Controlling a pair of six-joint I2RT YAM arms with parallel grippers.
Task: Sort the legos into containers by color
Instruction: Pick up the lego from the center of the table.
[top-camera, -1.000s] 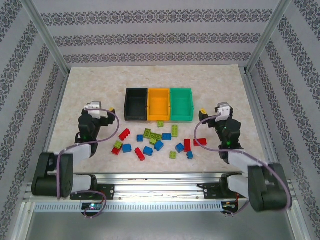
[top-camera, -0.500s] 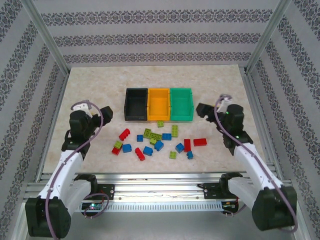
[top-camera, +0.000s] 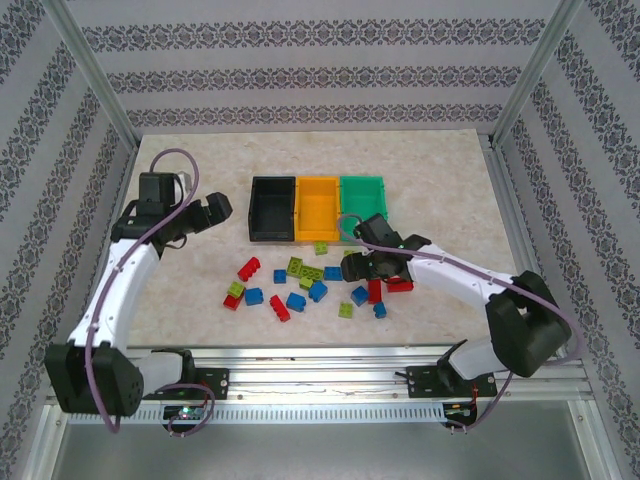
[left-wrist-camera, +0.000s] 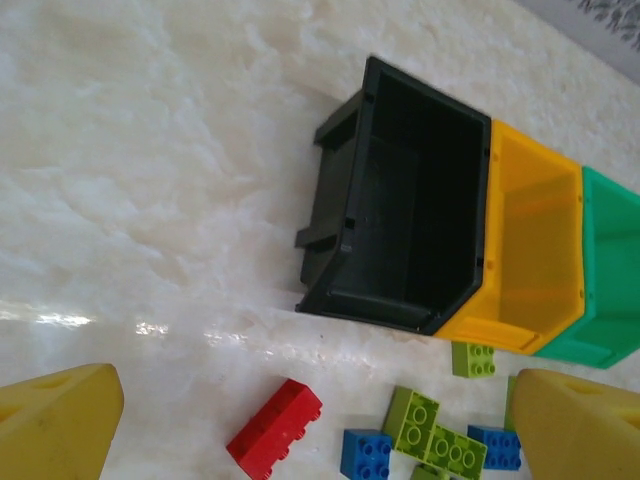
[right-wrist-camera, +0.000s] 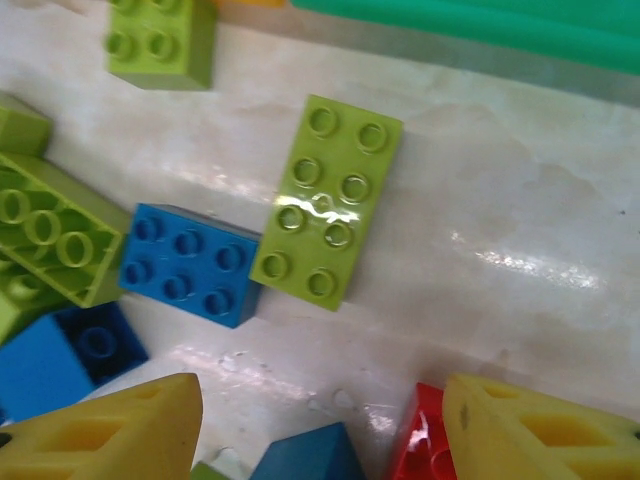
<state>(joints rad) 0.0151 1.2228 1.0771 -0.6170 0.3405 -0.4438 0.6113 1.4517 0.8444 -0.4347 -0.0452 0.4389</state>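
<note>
Lime lego (right-wrist-camera: 327, 203), long axis toward green container (right-wrist-camera: 470, 25) (slightly skewed); left gripper (left-wrist-camera: 318, 385) and right gripper (right-wrist-camera: 320, 400) spread, empty.

Desk (top-camera: 450, 170), middle: three open-topped rectangular bins in one row, sides touching: black plastic bin (top-camera: 272, 208) left, orange-yellow plastic bin (top-camera: 318, 207) centre, green plastic bin (top-camera: 362, 205) right. Before the row, nearer the arm bases: scatter of small studded plastic bricks (top-camera: 296, 301), red, blue and lime. Small lime four-stud brick (top-camera: 321, 248) just before the orange-yellow plastic bin. Long lime eight-stud brick (right-wrist-camera: 327, 200) before the green plastic bin; blue six-stud brick (right-wrist-camera: 190, 263) just beside its left.
</note>
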